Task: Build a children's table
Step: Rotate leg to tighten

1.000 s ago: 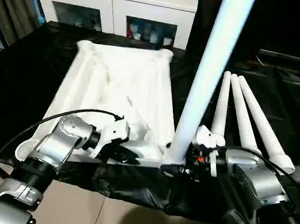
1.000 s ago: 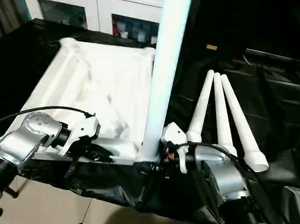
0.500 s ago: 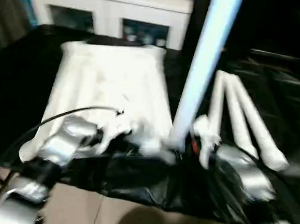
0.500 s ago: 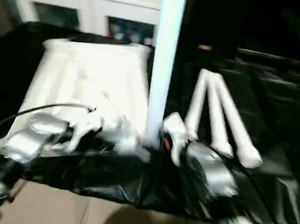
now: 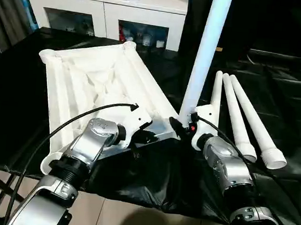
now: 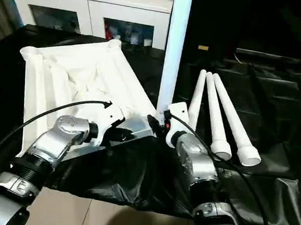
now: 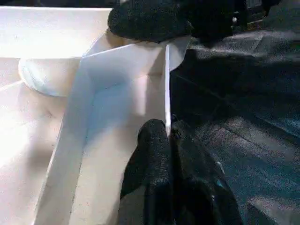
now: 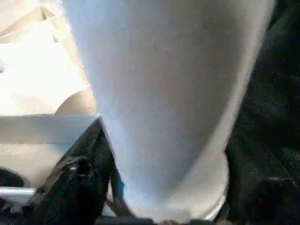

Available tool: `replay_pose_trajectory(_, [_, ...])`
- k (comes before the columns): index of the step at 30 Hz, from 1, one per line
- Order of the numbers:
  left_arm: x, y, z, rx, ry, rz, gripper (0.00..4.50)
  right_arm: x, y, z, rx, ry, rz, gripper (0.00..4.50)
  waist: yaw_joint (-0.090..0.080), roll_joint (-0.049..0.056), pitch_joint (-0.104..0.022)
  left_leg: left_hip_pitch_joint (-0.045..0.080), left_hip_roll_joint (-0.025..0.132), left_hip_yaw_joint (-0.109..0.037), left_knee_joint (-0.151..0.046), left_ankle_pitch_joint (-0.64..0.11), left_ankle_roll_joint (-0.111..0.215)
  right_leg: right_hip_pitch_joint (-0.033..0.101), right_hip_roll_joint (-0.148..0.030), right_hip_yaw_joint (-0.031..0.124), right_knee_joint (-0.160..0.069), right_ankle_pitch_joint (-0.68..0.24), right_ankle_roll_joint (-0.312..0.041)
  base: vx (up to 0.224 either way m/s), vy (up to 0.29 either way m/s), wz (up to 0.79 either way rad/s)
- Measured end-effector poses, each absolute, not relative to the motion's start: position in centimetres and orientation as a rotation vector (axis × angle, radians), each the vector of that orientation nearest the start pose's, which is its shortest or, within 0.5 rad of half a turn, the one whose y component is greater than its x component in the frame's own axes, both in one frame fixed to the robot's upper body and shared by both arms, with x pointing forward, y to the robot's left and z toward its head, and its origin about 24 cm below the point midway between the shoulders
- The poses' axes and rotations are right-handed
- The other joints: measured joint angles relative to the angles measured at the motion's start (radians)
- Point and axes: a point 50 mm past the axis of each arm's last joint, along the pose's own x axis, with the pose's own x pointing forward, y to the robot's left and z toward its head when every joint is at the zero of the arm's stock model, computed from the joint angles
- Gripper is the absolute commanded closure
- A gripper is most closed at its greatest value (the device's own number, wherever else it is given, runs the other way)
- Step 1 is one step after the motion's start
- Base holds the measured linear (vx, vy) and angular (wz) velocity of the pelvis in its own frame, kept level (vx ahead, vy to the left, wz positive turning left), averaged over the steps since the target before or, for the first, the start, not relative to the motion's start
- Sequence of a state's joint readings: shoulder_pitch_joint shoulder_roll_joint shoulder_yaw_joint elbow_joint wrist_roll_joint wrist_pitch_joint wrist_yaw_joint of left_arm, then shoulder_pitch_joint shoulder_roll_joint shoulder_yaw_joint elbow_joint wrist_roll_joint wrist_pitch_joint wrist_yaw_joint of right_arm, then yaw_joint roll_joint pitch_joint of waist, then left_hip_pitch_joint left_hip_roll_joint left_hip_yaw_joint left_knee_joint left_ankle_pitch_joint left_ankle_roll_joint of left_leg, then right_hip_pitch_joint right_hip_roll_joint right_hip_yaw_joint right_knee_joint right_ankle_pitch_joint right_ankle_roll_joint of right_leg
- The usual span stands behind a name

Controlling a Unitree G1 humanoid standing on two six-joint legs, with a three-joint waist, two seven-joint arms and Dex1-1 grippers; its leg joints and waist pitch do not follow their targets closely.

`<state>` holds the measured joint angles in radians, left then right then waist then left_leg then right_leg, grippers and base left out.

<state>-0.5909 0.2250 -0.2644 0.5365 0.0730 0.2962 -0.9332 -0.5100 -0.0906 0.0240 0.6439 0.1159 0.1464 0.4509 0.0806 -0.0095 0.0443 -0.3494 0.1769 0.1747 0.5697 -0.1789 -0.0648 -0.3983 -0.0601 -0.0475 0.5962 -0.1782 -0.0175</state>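
Observation:
The children's table lies in parts on a black sheet. Its white top [image 5: 90, 81] rests upside down, ribs up, turned at an angle. My left gripper [image 5: 144, 136] is shut on the thin rim [image 7: 140, 70] of the near edge, close to the near right corner. One white tube leg [image 5: 204, 54] stands upright at that corner socket. My right gripper [image 5: 183, 126] is closed around the leg's base [image 8: 164, 93], with one black finger [image 8: 79, 183] beside it. Three more legs [image 5: 239, 114] lie side by side to the right.
A white cabinet [image 5: 107, 5] with glass doors stands behind the work surface. The black sheet [image 5: 278, 75] covers the surface and hangs over its near edge, with tiled floor [image 5: 111, 213] below. A black cable loops over my left forearm [image 5: 93, 139].
The view has shifted. The table top has turned, its far end swinging left relative to the lying legs. The upright leg and both grippers moved with the near corner.

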Motion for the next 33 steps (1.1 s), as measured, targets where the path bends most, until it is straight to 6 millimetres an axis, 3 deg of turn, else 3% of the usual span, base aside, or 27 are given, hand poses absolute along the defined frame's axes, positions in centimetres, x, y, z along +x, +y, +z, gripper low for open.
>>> replay_pose_trajectory(4, [32.1,10.8,4.8,0.356,0.454,-1.158,4.50,32.7,-11.8,2.8,0.011,0.286,0.657,0.63,-0.001,0.000,0.000,-0.001,0.000,0.000,-0.003,0.000,0.000,-0.002,0.000,-0.001,-0.001,0.002,-0.003,0.000,0.000,0.00])
replay_pose_trajectory(15, [30.9,13.3,5.3,0.403,0.471,-1.351,4.50,30.0,-13.3,3.4,-0.108,0.309,1.060,0.63,0.013,-0.001,0.002,-0.007,0.000,0.000,-0.001,-0.001,0.002,-0.004,0.000,-0.001,-0.002,0.001,-0.003,0.000,0.000,0.00])
replay_pose_trajectory(20, [30.5,14.0,5.5,0.425,0.483,-1.430,4.50,28.9,-14.3,3.9,-0.158,0.342,1.218,0.63,0.021,-0.006,0.006,-0.008,0.001,0.000,-0.001,-0.001,0.002,-0.004,0.000,-0.001,-0.002,0.001,-0.003,0.000,0.000,0.00])
replay_pose_trajectory(27, [30.2,14.5,5.7,0.429,0.489,-1.481,4.50,28.5,-14.3,4.2,-0.179,0.355,1.293,1.15,0.022,-0.005,0.014,-0.009,0.001,0.000,-0.001,-0.001,0.002,-0.005,0.000,-0.001,-0.002,0.000,-0.003,0.000,0.000,0.00])
replay_pose_trajectory(33, [30.3,14.6,5.8,0.426,0.488,-1.478,4.50,28.4,-13.6,4.0,-0.154,0.324,1.250,1.56,0.018,-0.006,0.017,-0.008,0.001,0.000,-0.001,-0.001,0.002,-0.005,0.000,-0.001,-0.002,0.000,-0.002,0.000,0.000,0.00])
